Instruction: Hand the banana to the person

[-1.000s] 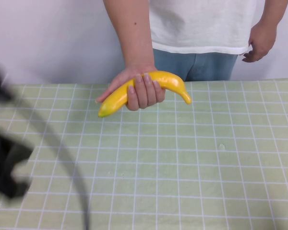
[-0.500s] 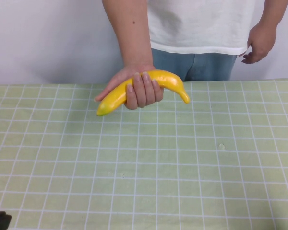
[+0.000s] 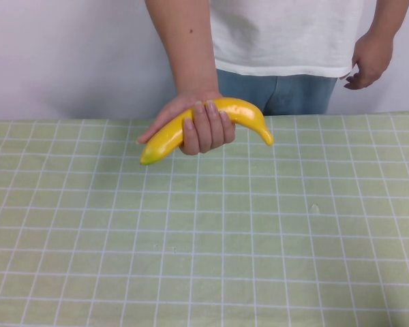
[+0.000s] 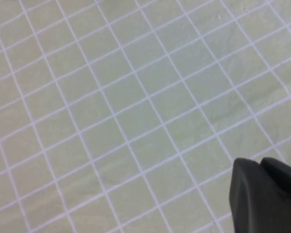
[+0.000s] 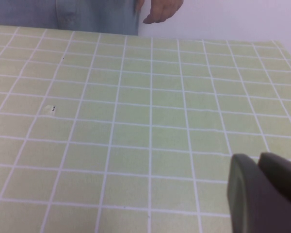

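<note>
The person (image 3: 286, 34), in a white T-shirt and blue jeans, stands behind the table. Their hand (image 3: 201, 126) grips the yellow banana (image 3: 242, 116) and holds it just above the table's far edge. Neither gripper shows in the high view. In the left wrist view my left gripper (image 4: 260, 163) is shut and empty over bare checked cloth. In the right wrist view my right gripper (image 5: 258, 159) is shut and empty above the cloth, and the person's other hand (image 5: 161, 10) and jeans (image 5: 82, 13) show at the far edge.
The table is covered by a light green cloth with a white grid (image 3: 218, 238). A small mark (image 3: 315, 208) lies on it to the right of the middle. A white wall stands behind the person.
My left arm, blurred at the high view's left edge a second ago, has drawn back out of that view. The person's hand keeps hold of the banana and has barely moved.
</note>
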Robot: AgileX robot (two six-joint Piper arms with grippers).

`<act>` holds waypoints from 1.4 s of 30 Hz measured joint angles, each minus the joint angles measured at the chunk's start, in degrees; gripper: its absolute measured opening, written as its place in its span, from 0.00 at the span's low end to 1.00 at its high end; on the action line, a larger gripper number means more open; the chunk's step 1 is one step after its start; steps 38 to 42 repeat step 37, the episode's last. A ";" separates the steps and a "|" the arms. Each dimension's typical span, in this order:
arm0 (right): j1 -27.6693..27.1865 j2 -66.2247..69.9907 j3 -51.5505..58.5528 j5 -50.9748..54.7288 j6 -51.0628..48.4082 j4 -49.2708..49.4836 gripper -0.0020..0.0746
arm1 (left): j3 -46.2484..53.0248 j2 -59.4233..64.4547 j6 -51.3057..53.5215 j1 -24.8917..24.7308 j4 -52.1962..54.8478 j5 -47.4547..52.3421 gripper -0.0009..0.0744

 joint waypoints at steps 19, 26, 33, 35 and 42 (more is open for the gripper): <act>0.00 0.00 0.00 0.00 0.00 0.00 0.02 | 15.69 -16.09 9.21 19.57 -12.57 -38.58 0.01; 0.00 0.00 0.00 0.00 0.00 0.00 0.02 | 28.15 -26.51 7.43 24.67 -13.45 -41.61 0.01; 0.00 0.08 0.00 0.00 -0.04 0.00 0.02 | 34.47 -28.00 3.36 24.67 -13.45 -38.85 0.01; 0.00 0.08 0.00 0.00 -0.04 0.00 0.02 | 34.47 -28.13 2.88 24.67 -13.45 -38.85 0.01; 0.00 0.08 0.00 0.00 -0.04 0.00 0.02 | 34.47 -28.13 2.61 24.67 -13.45 -38.74 0.01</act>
